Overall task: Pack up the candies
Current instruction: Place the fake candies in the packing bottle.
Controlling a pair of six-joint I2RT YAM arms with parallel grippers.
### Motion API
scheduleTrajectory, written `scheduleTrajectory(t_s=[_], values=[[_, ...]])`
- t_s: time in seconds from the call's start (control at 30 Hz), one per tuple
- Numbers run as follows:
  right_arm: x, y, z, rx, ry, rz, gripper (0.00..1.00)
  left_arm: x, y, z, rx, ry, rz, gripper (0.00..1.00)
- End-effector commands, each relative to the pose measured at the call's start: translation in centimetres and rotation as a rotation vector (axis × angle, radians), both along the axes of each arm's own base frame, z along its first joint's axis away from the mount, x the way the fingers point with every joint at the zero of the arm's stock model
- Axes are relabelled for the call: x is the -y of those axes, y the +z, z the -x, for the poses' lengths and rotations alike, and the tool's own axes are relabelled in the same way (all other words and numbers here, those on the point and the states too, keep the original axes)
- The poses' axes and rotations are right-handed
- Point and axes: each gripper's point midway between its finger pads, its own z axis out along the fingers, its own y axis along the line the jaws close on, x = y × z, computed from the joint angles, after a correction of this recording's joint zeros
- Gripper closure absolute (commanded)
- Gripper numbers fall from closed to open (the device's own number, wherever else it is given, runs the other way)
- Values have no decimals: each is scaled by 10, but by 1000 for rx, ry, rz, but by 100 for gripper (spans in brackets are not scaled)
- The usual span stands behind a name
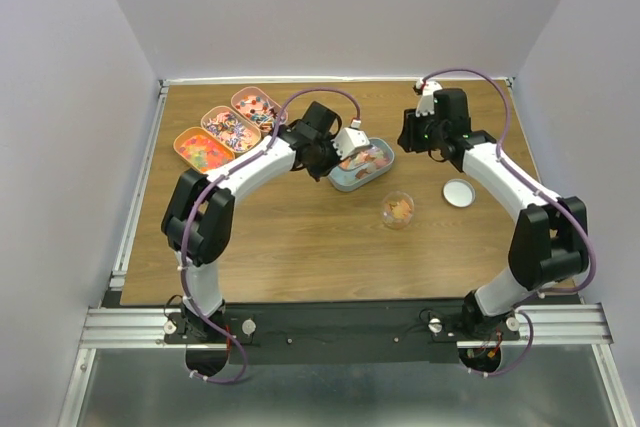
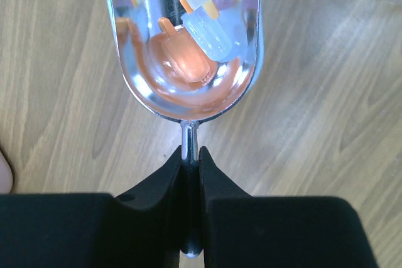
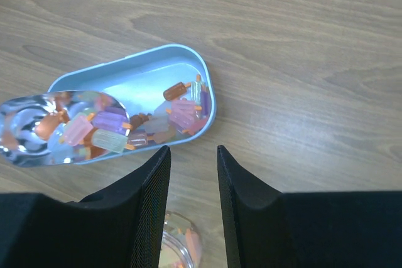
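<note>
Silver scoop (image 2: 188,101), pinched by its thin handle in the left gripper (image 2: 190,155), carries candies (image 2: 188,61) at the blue tin (image 3: 138,80) (more lie inside). Right gripper (image 3: 193,152) hangs partly open, empty. Clear jar (image 1: 397,210) holds only a few, so most packing seems left.

Robotics lab test cell, not a home or shop: a left arm (image 1: 245,172) and a right arm (image 1: 505,175), both white and black, are bolted beside an aluminium extrusion rail (image 1: 125,327) at the near edge of a wood-grain tabletop (image 1: 300,247). Plain white panels (image 1: 340,7) box the table in on three sides, and purple cables (image 1: 465,71) loop exposed along the arms. Oval tins (image 1: 177,139) of candies (image 1: 207,152) sit lined up in a row like staged props.
</note>
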Motion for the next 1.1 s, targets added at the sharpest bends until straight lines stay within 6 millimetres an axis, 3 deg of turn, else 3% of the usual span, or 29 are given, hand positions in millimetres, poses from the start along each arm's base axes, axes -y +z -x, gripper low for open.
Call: scheduleTrajectory(t_s=[0.0, 0.23, 1.07], values=[[15, 11, 13, 13, -72, 17, 57, 3, 26, 16, 24, -47, 73, 100], [20, 19, 24, 19, -97, 6, 57, 5, 28, 39, 25, -66, 70, 100], [22, -1, 45, -34, -96, -4, 57, 25, 12, 110, -24, -128, -14, 100]])
